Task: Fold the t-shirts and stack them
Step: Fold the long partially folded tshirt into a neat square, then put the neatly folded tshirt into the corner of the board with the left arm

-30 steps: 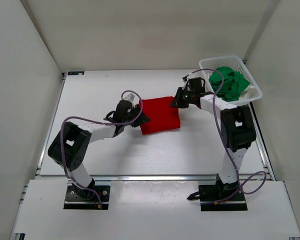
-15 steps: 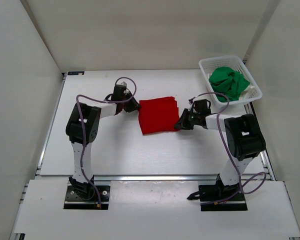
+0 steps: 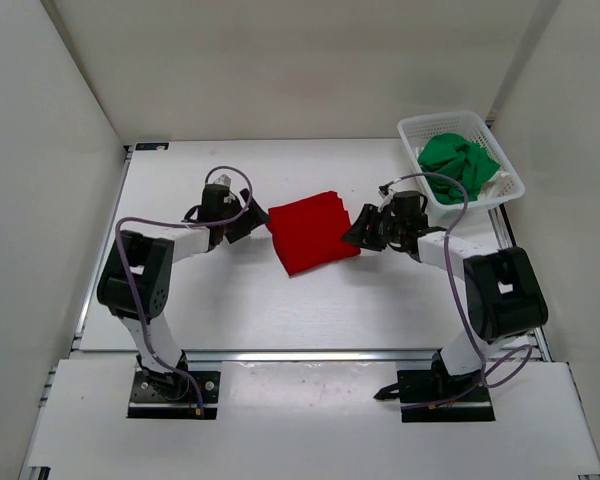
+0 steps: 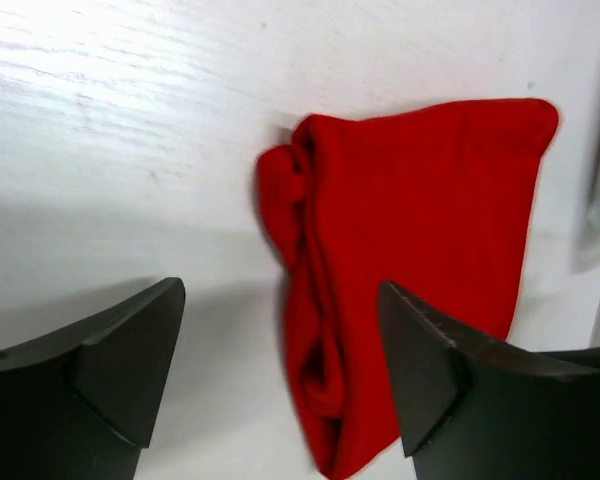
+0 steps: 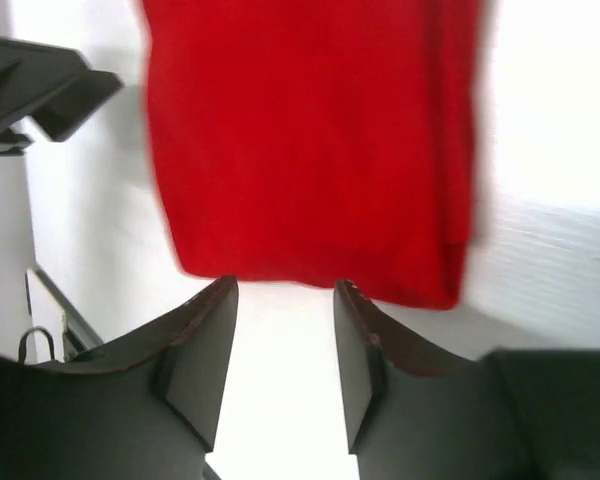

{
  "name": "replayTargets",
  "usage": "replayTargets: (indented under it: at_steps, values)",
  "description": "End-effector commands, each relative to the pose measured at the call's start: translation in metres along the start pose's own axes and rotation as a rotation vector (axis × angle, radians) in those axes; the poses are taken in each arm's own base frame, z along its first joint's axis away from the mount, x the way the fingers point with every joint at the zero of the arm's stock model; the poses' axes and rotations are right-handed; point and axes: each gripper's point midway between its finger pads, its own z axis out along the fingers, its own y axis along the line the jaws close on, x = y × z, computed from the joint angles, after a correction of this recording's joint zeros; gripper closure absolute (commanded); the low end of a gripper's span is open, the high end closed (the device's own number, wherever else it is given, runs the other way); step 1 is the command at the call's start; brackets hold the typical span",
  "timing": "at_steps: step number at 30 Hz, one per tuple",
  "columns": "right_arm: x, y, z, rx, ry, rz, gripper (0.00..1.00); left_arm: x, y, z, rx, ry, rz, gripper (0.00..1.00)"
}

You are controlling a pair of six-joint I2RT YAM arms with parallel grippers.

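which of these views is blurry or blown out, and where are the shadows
Right wrist: the folded bright red cloth t-shirt is smeared at its edges, and the white table beside it is blown out. Left wrist: sharp, the cloth's folds clear, a soft grey shadow band across the table. Top external: evenly lit and crisp, with only faint shadows.

Your left arm [image 3: 132, 285] and right arm [image 3: 500, 295] fold at the elbow and reach low toward the middle, wrists turned inward. Your left gripper [image 3: 250, 223] has its jaws spread wide, nothing between them (both fingers [image 4: 110, 370] hang clear). Your right gripper [image 3: 356, 233] stands parted more narrowly, likewise empty.
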Motion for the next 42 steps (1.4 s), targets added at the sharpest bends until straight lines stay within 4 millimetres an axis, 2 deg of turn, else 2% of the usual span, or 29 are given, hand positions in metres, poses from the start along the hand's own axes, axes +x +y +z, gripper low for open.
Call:
replayTargets:
  at_steps: [1,2,3,5,10,13,14,15,16,17,18,19,20,21,22,23,25,26,27,28,30,31,32,33,34,36,37,39,42]
  values:
    - [-0.011,0.028,-0.014,-0.066,-0.083,-0.075,0.58,0.002,-0.030,-0.023,0.061,-0.053,0.111,0.09]
    - [0.003,0.027,-0.017,-0.069,-0.058,-0.068,0.57,0.009,-0.024,-0.024,0.047,-0.056,0.109,0.01]
    - [0.000,0.033,-0.019,-0.091,-0.075,-0.081,0.55,0.022,-0.023,-0.028,0.059,-0.037,0.113,0.01]
    - [0.011,0.036,-0.024,-0.104,-0.072,-0.080,0.56,0.031,-0.028,-0.031,0.091,-0.041,0.104,0.01]
    - [0.021,0.046,-0.037,-0.131,-0.090,-0.118,0.56,0.078,-0.020,-0.011,0.031,0.085,0.166,0.02]
    - [0.027,0.048,-0.045,-0.150,-0.098,-0.123,0.56,0.094,-0.013,-0.003,0.003,0.108,0.183,0.04]
    - [0.028,0.048,-0.047,-0.152,-0.109,-0.117,0.56,0.094,-0.016,0.000,0.022,0.106,0.168,0.13]
    - [0.033,0.048,-0.050,-0.155,-0.111,-0.115,0.56,0.095,-0.017,0.003,0.031,0.118,0.147,0.28]
    - [0.033,0.052,-0.052,-0.169,-0.123,-0.132,0.57,0.093,-0.023,0.009,0.046,0.115,0.135,0.52]
    - [0.040,0.049,-0.052,-0.161,-0.121,-0.121,0.56,0.094,-0.027,0.014,0.061,0.125,0.128,0.61]
    - [0.046,0.049,-0.052,-0.164,-0.111,-0.125,0.56,0.085,-0.039,0.018,0.081,0.105,0.125,0.73]
    - [0.049,0.050,-0.052,-0.168,-0.112,-0.132,0.56,0.086,-0.040,0.024,0.081,0.113,0.123,0.84]
    - [0.055,0.051,-0.053,-0.180,-0.106,-0.130,0.56,0.078,-0.049,0.031,0.079,0.101,0.125,0.90]
    - [0.066,0.049,-0.052,-0.178,-0.078,-0.123,0.56,0.059,-0.066,0.036,0.096,0.060,0.125,0.97]
    - [0.070,0.051,-0.051,-0.190,-0.071,-0.129,0.57,0.046,-0.079,0.041,0.102,0.043,0.130,1.00]
    - [0.079,0.051,-0.050,-0.191,-0.055,-0.133,0.57,0.042,-0.074,0.048,0.085,0.053,0.117,1.00]
    - [0.092,0.048,-0.049,-0.180,-0.039,-0.144,0.57,0.002,-0.091,0.057,0.122,0.005,0.088,1.00]
    - [0.098,0.047,-0.049,-0.176,-0.028,-0.145,0.57,-0.019,-0.077,0.058,0.105,-0.008,0.054,1.00]
    - [0.101,0.045,-0.048,-0.173,-0.019,-0.152,0.57,-0.038,-0.084,0.056,0.125,-0.027,0.049,1.00]
    - [0.104,0.043,-0.048,-0.173,-0.008,-0.152,0.57,-0.072,-0.072,0.052,0.105,-0.080,0.035,1.00]
    - [0.105,0.039,-0.047,-0.173,0.006,-0.143,0.57,-0.139,-0.023,0.032,0.025,-0.185,-0.023,1.00]
    - [0.107,0.039,-0.045,-0.176,0.018,-0.147,0.57,-0.156,-0.007,0.024,0.013,-0.211,-0.045,1.00]
    - [0.104,0.041,-0.044,-0.180,0.011,-0.149,0.57,-0.187,0.027,0.006,-0.026,-0.269,-0.103,1.00]
    - [0.106,0.044,-0.041,-0.192,0.028,-0.148,0.57,-0.208,0.066,-0.010,-0.061,-0.313,-0.176,1.00]
    - [0.109,0.044,-0.039,-0.200,0.048,-0.138,0.57,-0.213,0.082,-0.020,-0.059,-0.328,-0.228,1.00]
    - [0.112,0.049,-0.035,-0.223,0.073,-0.156,0.57,-0.238,0.141,-0.048,-0.104,-0.417,-0.333,1.00]
    - [0.121,0.047,-0.033,-0.222,0.104,-0.153,0.57,-0.235,0.153,-0.053,-0.116,-0.429,-0.362,1.00]
    - [0.123,0.052,-0.029,-0.241,0.123,-0.157,0.58,-0.241,0.187,-0.070,-0.159,-0.487,-0.402,1.00]
    - [0.125,0.056,-0.026,-0.268,0.140,-0.159,0.58,-0.236,0.213,-0.065,-0.189,-0.474,-0.437,0.99]
